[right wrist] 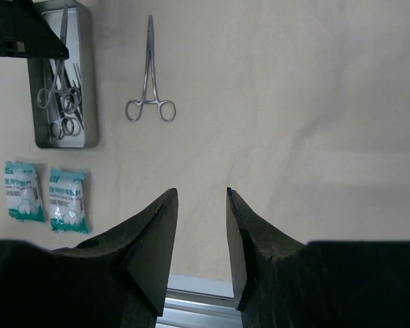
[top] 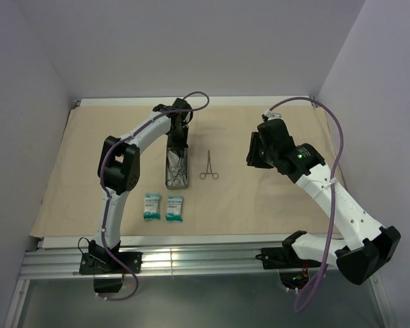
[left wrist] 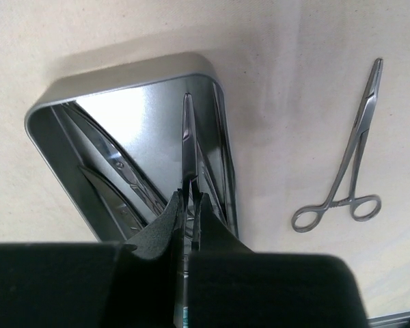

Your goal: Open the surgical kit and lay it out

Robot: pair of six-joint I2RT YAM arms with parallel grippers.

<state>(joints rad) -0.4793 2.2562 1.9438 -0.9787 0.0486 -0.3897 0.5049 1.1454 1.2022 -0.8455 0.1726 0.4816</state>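
Starting at the left, 2 packets (top: 152, 206) lie flat on the wrap (top: 260, 205), just on the near side of the tray (left wrist: 130, 68). They look light, soft and crinkly, best pinched by a sealed edge. The left gripper (left wrist: 189, 199) reaches into the tray, its jaws clenched on ring-handled forceps, which point along the tray's right wall. I judge the held forceps light, stiff, hinged and slick. A narrow pinch near mid-length should stop them pivoting, and a slow lift should keep the tip off the wall. Ring-handled tools (right wrist: 58, 89) lie beside them in the tray, close enough to snag. Right of the tray and apart from it, 1 forceps (right wrist: 150, 61) lies flat on the wrap, rings toward the arms. Its thin shank near the hinge is the likely hold. The right gripper (right wrist: 201, 195) hovers over bare wrap, jaws parted, holding nothing.
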